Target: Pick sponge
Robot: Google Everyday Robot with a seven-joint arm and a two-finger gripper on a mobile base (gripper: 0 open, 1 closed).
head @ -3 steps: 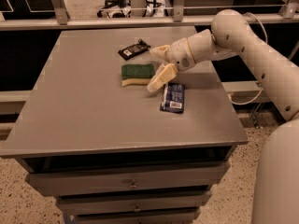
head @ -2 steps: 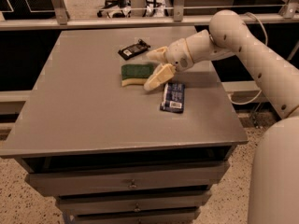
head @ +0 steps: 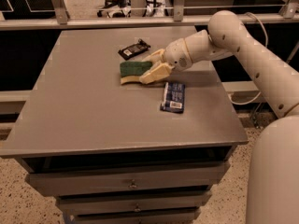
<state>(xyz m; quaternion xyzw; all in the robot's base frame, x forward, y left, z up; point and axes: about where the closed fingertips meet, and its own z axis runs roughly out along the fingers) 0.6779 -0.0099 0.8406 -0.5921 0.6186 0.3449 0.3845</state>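
Well, from my seat the grey table (head: 79, 111) took up most of the camera view, with a stack of drawers (head: 131, 185) under its top, and its left half was plain grey surface. Moving right, I came to the sponge (head: 132, 72), lying flat on the tabletop a little behind the middle, its dark green scouring side up and a strip of pale yellow foam showing along the near edge. Just behind it, apart from it, lay a small black packet (head: 134, 49), turned at an angle. At the sponge's right end sat the gripper (head: 145, 70), low over the table and pointing left, its cream-coloured fingers (head: 157, 72) closing, one at the far side of the sponge and one at the near side, so the sponge's right end lay between them. I read the claw as closing, mostly shut; whether either finger actually touched the foam I could not tell. A little to the right and nearer to me, a dark blue flat packet (head: 173, 97) lay on the table, near the gripper but clear of it and of the sponge. Further right, the white arm (head: 243, 45) reached in over the table's right edge, bending down to the robot's pale body (head: 275, 171) in the lower right corner.
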